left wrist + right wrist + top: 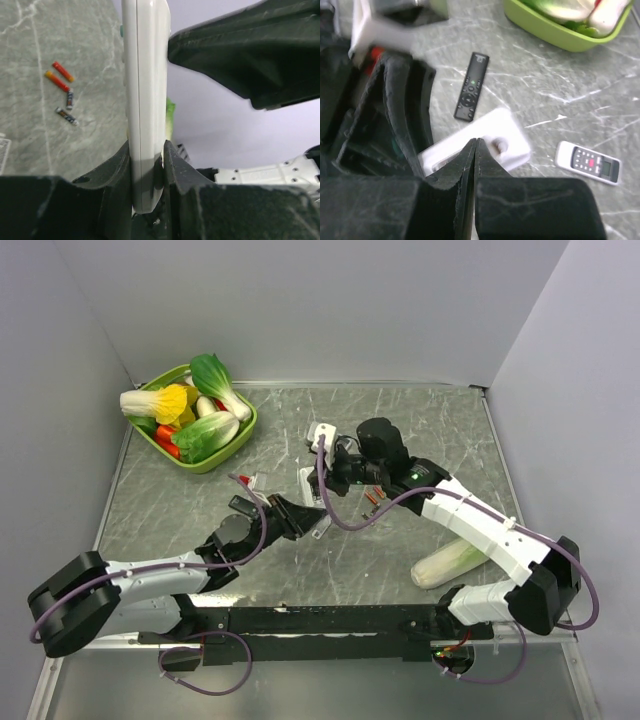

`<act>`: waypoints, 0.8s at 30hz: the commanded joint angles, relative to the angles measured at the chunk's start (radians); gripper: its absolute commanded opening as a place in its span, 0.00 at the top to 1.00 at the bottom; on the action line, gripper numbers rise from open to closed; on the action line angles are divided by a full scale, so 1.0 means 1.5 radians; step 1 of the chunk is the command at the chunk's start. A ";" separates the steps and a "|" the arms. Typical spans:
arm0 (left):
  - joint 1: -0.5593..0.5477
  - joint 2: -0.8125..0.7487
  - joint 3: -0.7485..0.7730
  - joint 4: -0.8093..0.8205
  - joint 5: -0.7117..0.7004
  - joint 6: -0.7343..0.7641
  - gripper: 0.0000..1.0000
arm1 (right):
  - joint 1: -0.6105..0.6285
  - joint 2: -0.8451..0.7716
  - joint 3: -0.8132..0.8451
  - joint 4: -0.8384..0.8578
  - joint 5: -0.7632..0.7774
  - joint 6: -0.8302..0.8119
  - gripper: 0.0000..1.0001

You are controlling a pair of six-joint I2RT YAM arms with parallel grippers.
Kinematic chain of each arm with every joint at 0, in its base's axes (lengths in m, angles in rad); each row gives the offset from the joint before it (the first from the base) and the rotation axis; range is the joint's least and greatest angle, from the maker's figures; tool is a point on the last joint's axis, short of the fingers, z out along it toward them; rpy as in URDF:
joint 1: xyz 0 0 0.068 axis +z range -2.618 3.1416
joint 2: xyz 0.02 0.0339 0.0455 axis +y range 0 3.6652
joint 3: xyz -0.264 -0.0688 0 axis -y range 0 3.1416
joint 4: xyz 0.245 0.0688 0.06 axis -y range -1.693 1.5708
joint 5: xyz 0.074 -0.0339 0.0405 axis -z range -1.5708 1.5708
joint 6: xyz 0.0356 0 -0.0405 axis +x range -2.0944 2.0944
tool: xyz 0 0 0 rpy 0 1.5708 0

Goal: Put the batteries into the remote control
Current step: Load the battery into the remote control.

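Note:
My left gripper [298, 516] [147, 150] is shut on one end of a white remote control [145, 90], held edge-on above the table. The remote also shows in the right wrist view [505, 135], with a recess facing up. My right gripper [328, 480] [476, 142] is shut, its tip right over the remote's upper face; I see nothing between its jaws. Several small batteries [62, 87], orange-red and dark, lie loose on the table. They also show in the top view [372, 500], just right of the grippers.
A green basket [236, 437] [540, 35] of toy vegetables stands at the back left. A black remote [471, 86] and a small white remote with buttons [588, 163] lie on the table. A pale cabbage [450, 562] lies under the right arm.

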 commanded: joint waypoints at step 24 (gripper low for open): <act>0.075 -0.227 -0.068 -0.229 -0.070 0.086 0.99 | 0.006 -0.095 -0.026 -0.037 0.323 0.334 0.14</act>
